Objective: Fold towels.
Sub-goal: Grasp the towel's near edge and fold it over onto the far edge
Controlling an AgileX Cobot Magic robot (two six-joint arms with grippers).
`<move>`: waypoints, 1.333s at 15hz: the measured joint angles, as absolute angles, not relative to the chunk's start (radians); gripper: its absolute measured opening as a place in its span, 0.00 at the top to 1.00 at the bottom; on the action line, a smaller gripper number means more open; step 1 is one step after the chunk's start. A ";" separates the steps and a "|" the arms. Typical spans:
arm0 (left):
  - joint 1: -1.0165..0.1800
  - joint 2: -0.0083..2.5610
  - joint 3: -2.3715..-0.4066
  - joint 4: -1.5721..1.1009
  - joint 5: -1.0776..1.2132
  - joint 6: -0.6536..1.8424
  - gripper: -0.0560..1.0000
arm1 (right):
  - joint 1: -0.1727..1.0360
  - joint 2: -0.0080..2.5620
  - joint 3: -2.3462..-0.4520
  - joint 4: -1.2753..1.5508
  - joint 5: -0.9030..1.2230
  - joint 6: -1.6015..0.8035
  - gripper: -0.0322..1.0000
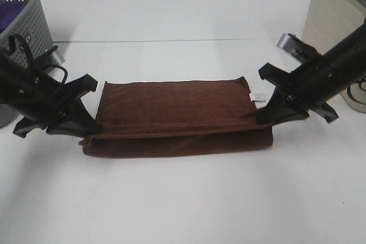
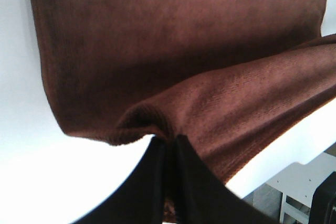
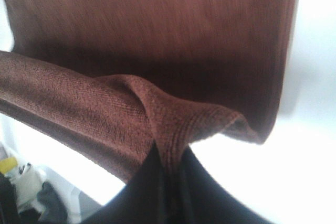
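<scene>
A dark brown terry towel (image 1: pixel 171 107) lies on the white table, its near part doubled over into a long fold (image 1: pixel 183 138). A small white tag (image 1: pixel 258 96) sits at its far right corner. My left gripper (image 1: pixel 91 128) is shut on the towel's left front corner, held just above the table. My right gripper (image 1: pixel 264 117) is shut on the right front corner. The left wrist view shows the black fingers (image 2: pixel 184 182) pinching a bunched edge of the towel (image 2: pixel 210 98). The right wrist view shows the same: fingers (image 3: pixel 152 192) closed on the towel (image 3: pixel 131 103).
A grey perforated basket (image 1: pixel 31 24) holding a purple cloth (image 1: pixel 11 12) stands at the far left. A beige box (image 1: pixel 331 15) with a rounded base stands at the right. The white table (image 1: pixel 183 198) extends in front of the towel.
</scene>
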State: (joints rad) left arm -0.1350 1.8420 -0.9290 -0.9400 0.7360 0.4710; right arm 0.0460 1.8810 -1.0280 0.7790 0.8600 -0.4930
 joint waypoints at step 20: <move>-0.158 2.014 -1.161 -0.873 0.341 0.422 0.93 | 0.080 2.130 -1.329 0.960 0.631 -0.658 0.95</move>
State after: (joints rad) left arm -0.1580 2.0140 -1.1610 -0.8730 0.3410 0.4220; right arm 0.0800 2.1300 -1.3290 0.9600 0.6310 -0.6580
